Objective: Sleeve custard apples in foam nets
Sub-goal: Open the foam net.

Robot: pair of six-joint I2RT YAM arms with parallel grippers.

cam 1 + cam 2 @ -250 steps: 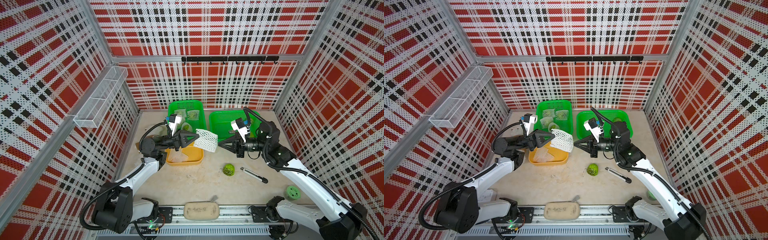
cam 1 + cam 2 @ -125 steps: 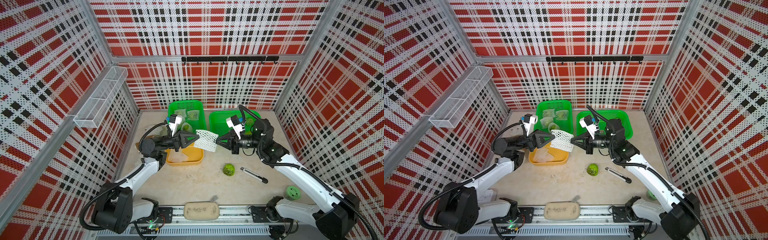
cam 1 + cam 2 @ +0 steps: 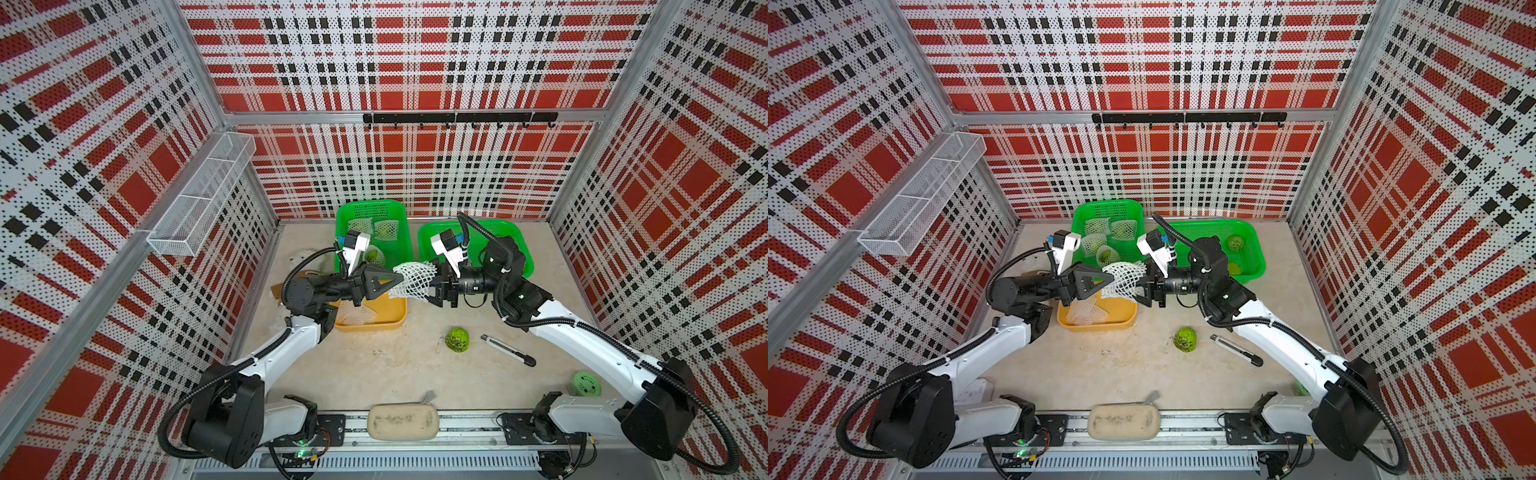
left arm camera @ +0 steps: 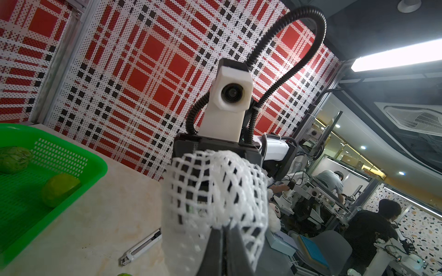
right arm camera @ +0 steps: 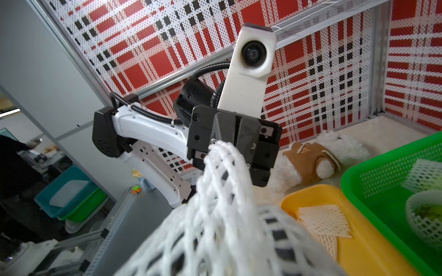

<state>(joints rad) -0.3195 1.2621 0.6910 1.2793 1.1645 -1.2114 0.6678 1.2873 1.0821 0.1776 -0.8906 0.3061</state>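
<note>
Above the tabletop [image 3: 395, 374], the left pincer [image 3: 398, 280] is clenched on one end of a foam net [image 3: 413, 279]. The right pincer [image 3: 433, 286] stands released, its fingers spread inside the net's other end. The net hangs in the air over the inner edge of a yellow tray [image 3: 392, 313], which holds a spare net [image 3: 353, 314]. A bare custard apple [image 3: 457, 339] lies on open tabletop near a cutter [image 3: 508, 350], well apart from the front edge. Against the back wall, a green basket [image 3: 370, 204] holds netted fruit [image 3: 386, 230]; a second green basket [image 3: 1252, 253] holds bare fruit [image 3: 1235, 242].
</note>
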